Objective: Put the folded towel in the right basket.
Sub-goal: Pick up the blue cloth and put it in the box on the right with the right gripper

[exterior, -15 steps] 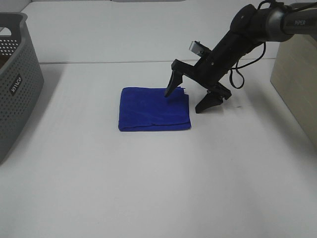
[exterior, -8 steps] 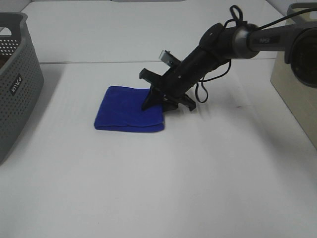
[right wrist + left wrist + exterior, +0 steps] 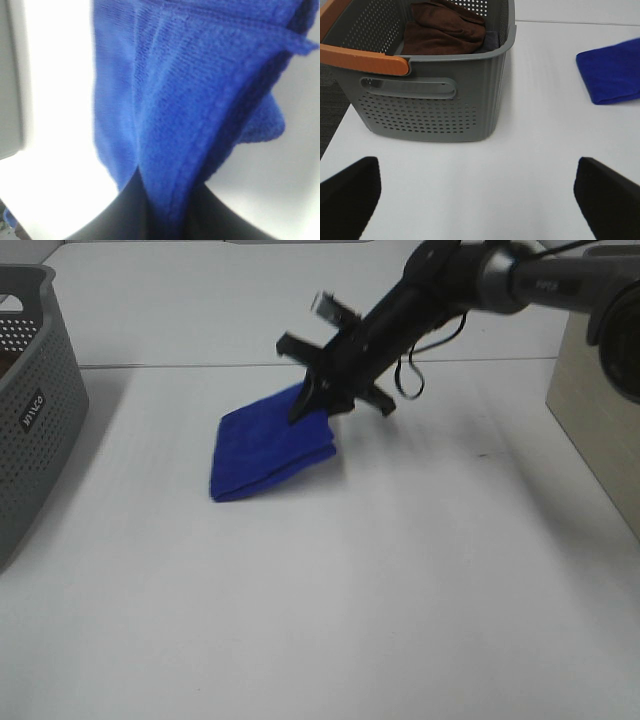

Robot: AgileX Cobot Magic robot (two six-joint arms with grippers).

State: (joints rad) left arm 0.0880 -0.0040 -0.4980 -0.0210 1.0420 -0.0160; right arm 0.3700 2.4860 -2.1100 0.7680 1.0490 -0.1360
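Right gripper point(image 3: 335, 405) is clamped on the right edge of the folded blue towel point(image 3: 265, 450) – the wrist view shows the cloth point(image 3: 200, 100) pinched tight between its dark fingers point(image 3: 130, 212). The towel hangs tilted near the middle of the white table point(image 3: 400, 590), gripped edge raised, left end low. Left gripper point(image 3: 479, 197) hovers with fingers wide apart before a grey basket point(image 3: 430, 110) – a brown cloth point(image 3: 442, 30) lies inside.
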